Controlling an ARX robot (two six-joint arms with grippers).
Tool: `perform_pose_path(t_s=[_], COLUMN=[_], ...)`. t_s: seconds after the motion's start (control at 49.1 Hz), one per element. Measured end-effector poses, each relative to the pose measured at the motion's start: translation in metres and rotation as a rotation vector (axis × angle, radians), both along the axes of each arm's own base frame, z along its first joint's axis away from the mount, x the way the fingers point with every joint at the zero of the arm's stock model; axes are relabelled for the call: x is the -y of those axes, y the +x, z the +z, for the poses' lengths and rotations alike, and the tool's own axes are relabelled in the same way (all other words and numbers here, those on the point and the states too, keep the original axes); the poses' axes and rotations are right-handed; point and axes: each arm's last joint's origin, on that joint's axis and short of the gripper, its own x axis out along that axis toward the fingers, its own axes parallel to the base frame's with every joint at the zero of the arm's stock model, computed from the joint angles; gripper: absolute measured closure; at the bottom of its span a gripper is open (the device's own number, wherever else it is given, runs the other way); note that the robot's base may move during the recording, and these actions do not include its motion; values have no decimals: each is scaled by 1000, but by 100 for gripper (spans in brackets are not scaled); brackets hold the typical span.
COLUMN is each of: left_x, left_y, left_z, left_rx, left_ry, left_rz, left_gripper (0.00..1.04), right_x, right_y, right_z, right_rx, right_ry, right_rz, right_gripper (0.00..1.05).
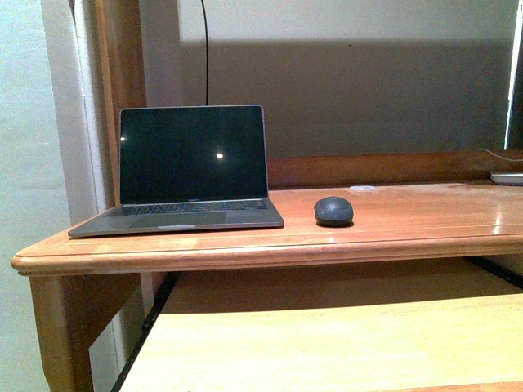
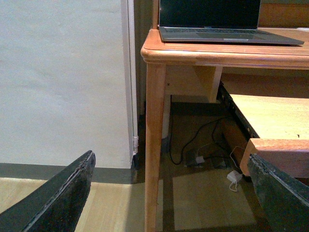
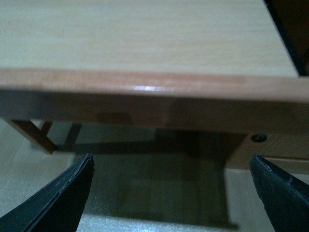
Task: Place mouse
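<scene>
The small dark grey oval mouse (image 1: pixel 333 210) lies on the wooden desk (image 1: pixel 409 224), just right of the open laptop (image 1: pixel 192 167). Neither gripper shows in the front view. In the left wrist view my left gripper (image 2: pixel 176 193) is open and empty, low beside the desk's front left leg (image 2: pixel 155 140), with the laptop (image 2: pixel 217 24) above on the desk top. In the right wrist view my right gripper (image 3: pixel 171 193) is open and empty, below and in front of a pale pull-out shelf (image 3: pixel 145 34). The mouse shows in neither wrist view.
A pale pull-out shelf (image 1: pixel 327 343) sits under the desk top. A white object (image 1: pixel 508 176) lies at the desk's far right. Cables and a white adapter (image 2: pixel 234 177) lie on the floor under the desk. A wall (image 2: pixel 63 82) stands left of the desk.
</scene>
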Motion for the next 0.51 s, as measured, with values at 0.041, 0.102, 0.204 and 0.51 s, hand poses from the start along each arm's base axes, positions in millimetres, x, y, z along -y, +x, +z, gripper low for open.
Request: perform_pose_path(t_s=[0.041, 0.102, 0.204, 0.51], left_x=[0, 0, 0, 0], left_y=[0, 0, 0, 0], left_z=[0, 0, 0, 0], left_rx=[0, 0, 0, 0], left_ry=[0, 0, 0, 0], left_rz=[0, 0, 0, 0], left_gripper=[8, 8, 8, 8], right_x=[-4, -14, -30, -78], right_y=[-3, -3, 5, 39], right_z=[-6, -14, -18, -18], right_rx=[-7, -2, 18, 42], right_ry=[-11, -31, -45, -38], right_rz=[6, 21, 36, 69], right_gripper=[7, 7, 7, 7])
